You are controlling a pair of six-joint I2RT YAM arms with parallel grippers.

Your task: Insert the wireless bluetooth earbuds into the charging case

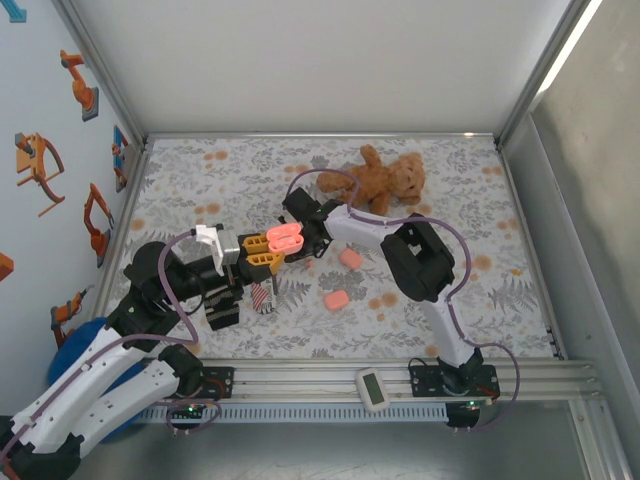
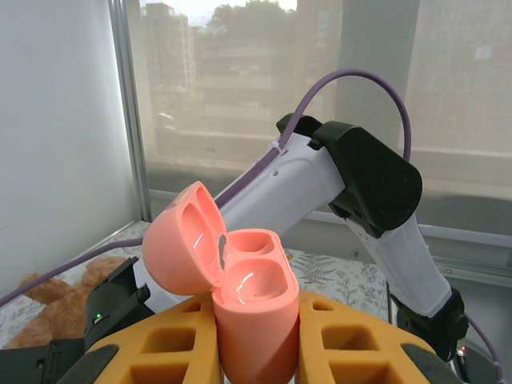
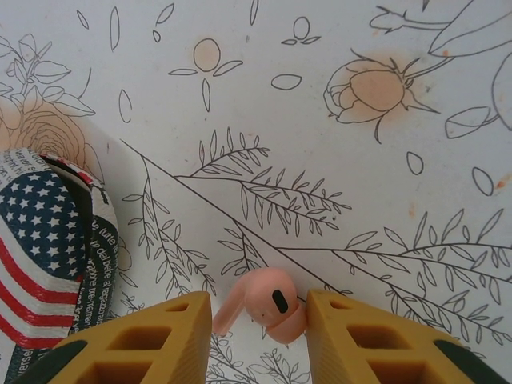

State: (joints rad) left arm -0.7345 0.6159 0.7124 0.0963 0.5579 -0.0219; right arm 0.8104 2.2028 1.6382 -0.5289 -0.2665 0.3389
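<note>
The left arm's fingers are clamped narrow on the lower body of the charging case. Its lid is hinged back, and both wells gape empty, with the mouth turned up and toward the left wrist camera. The right arm's fingers hold one earbud between them, down at the worktop, with a flag-printed item lying to one side. In the right wrist view the earbud lies crosswise in the gap, its bulb against one finger and its stem reaching toward the other, not along the fingers. From above, the case looks just beside the right arm's fingers, but is held far above them. The insertion, I judge, turns on that axis. The stem has to lead into a well, so the right wrist must bring stem and well into line before pushing.
</note>
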